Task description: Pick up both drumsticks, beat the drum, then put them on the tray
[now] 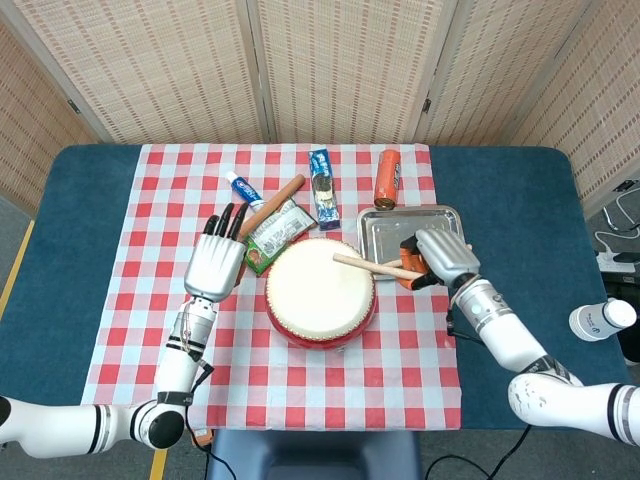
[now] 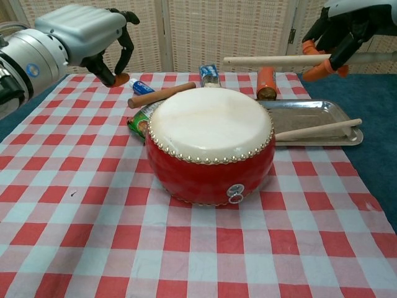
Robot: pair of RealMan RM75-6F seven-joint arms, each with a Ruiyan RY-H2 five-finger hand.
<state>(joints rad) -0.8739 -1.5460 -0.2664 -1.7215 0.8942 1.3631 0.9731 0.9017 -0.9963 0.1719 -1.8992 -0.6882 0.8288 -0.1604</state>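
The red drum (image 1: 320, 292) (image 2: 209, 146) with its pale skin stands mid-table. My right hand (image 1: 438, 258) (image 2: 338, 28) grips one pale wooden drumstick (image 1: 372, 265) (image 2: 279, 59) near its middle, holding it level in the air; its left end reaches back over the drum's right side. A second drumstick (image 2: 317, 129) lies on the metal tray (image 1: 395, 228) (image 2: 310, 110), under my right hand and hidden by it in the head view. My left hand (image 1: 214, 264) (image 2: 84, 28) hovers left of the drum, fingers apart, holding nothing.
Behind the drum lie a reddish-brown rod (image 1: 272, 203) (image 2: 162, 94), a green packet (image 1: 275, 226), a toothpaste tube (image 1: 241, 187), a blue box (image 1: 322, 186) and an orange can (image 1: 387, 178) (image 2: 267, 82). A white bottle (image 1: 601, 320) stands at the far right.
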